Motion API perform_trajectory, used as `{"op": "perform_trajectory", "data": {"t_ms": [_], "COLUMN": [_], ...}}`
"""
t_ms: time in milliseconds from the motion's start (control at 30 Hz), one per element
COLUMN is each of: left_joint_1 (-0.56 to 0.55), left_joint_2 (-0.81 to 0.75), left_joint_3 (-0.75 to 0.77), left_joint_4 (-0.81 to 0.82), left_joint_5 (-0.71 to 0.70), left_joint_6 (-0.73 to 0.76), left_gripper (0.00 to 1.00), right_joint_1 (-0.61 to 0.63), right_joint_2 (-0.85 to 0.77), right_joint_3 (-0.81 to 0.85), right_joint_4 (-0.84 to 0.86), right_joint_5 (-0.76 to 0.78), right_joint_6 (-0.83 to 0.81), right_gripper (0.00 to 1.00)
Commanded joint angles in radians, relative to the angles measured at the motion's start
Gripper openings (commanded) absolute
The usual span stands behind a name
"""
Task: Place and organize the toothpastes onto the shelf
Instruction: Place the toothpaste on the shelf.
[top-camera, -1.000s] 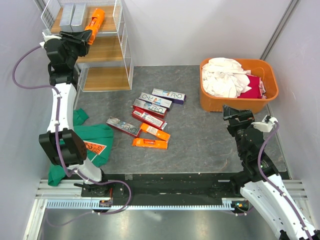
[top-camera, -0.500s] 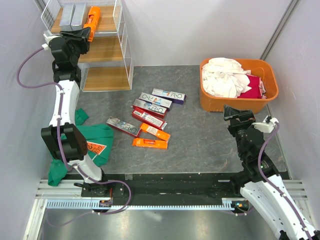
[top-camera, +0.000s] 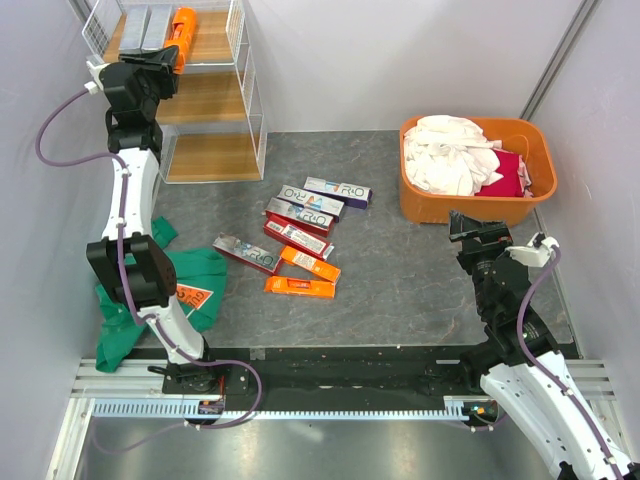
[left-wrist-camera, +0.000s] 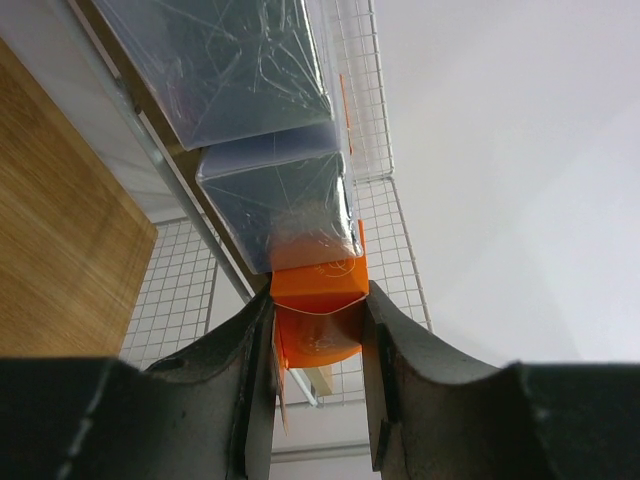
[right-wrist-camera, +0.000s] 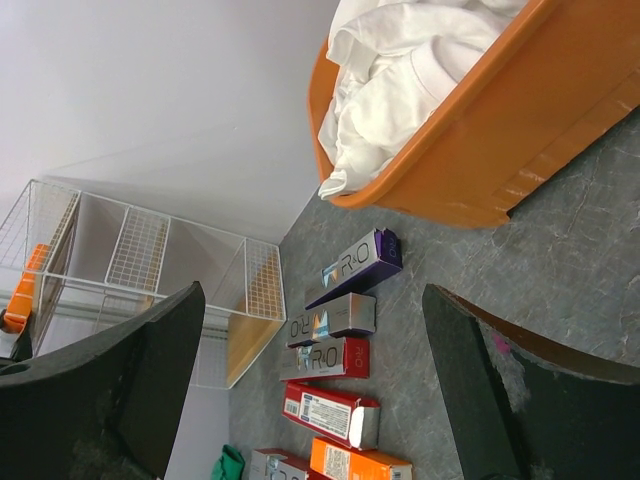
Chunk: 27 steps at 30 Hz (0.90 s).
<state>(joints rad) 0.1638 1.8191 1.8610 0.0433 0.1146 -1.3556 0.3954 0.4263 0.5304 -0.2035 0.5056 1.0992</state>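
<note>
Toothpastes go lengthwise on the top tier of the shelf (top-camera: 205, 95). My left gripper (left-wrist-camera: 316, 318) is clamped on the near end of an orange carton (left-wrist-camera: 322, 278), jaws across its narrow faces, so the carton can lie parallel to and just beside the two silver-grey cartons (left-wrist-camera: 285, 205). My right gripper (top-camera: 470, 228) hangs spread wide and empty, well apart from the loose cartons (top-camera: 300, 235) on the table (top-camera: 400, 270).

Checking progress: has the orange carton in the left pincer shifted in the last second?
Yes. Against the shelf, the orange carton has gone farther back onto the top tier, beside the silver cartons, left pincer shut on it.
</note>
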Motion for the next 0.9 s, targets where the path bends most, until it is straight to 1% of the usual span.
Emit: {"op": "perform_trajectory", "data": {"t_ms": [0, 200, 367, 433, 467, 500, 567, 600, 633, 667, 700, 733, 767, 867], "left_joint_1": [0.0, 0.0, -0.003, -0.01, -0.013, -0.017, -0.023, -0.026, -0.027, -0.027, -0.03, -0.032, -0.03, -0.03], "left_joint_2": [0.026, 0.054, 0.08, 0.086, 0.088, 0.086, 0.082, 0.077, 0.065, 0.057, 0.048, 0.037, 0.017, -0.023], "left_joint_3": [0.072, 0.121, 0.162, 0.168, 0.167, 0.164, 0.156, 0.144, 0.135, 0.126, 0.103, 0.089, 0.06, 0.008], "left_joint_4": [-0.003, -0.017, -0.014, -0.011, -0.011, -0.011, -0.01, -0.011, -0.011, -0.011, -0.011, -0.01, -0.011, -0.003], "left_joint_5": [-0.056, -0.079, -0.047, -0.026, -0.021, -0.012, -0.001, 0.005, 0.01, 0.013, 0.013, 0.014, 0.016, 0.033], "left_joint_6": [-0.037, -0.024, -0.019, -0.016, -0.011, -0.01, -0.002, -0.002, 0.001, 0.003, 0.009, 0.015, 0.018, 0.033], "left_gripper": [0.17, 0.19, 0.22, 0.28, 0.31, 0.42, 0.54, 0.64, 0.7, 0.78, 0.93, 0.98, 1.0, 1.0], "right_joint_1": [0.003, 0.002, 0.002, 0.003, 0.002, 0.0, 0.002, 0.002, 0.002, 0.002, 0.002, 0.003, 0.002, 0.002], "right_joint_2": [-0.011, -0.029, -0.034, -0.029, -0.027, -0.024, -0.024, -0.024, -0.026, -0.029, -0.029, -0.032, -0.032, -0.035], "right_joint_3": [-0.007, -0.007, -0.007, -0.006, -0.004, -0.003, -0.001, 0.0, 0.0, 0.0, 0.0, -0.001, -0.001, -0.003], "right_joint_4": [-0.005, -0.019, -0.024, -0.023, -0.022, -0.023, -0.025, -0.027, -0.027, -0.028, -0.028, -0.03, -0.03, -0.033], "right_joint_5": [0.016, 0.022, 0.022, 0.019, 0.017, 0.016, 0.014, 0.014, 0.013, 0.014, 0.016, 0.017, 0.017, 0.017], "right_joint_6": [-0.012, -0.018, -0.018, -0.016, -0.016, -0.015, -0.018, -0.019, -0.019, -0.019, -0.019, -0.019, -0.021, -0.019], "right_gripper": [0.98, 0.98, 0.98, 0.98, 0.98, 0.98, 0.98, 0.98, 0.98, 0.98, 0.98, 0.98, 0.98, 0.98]}}
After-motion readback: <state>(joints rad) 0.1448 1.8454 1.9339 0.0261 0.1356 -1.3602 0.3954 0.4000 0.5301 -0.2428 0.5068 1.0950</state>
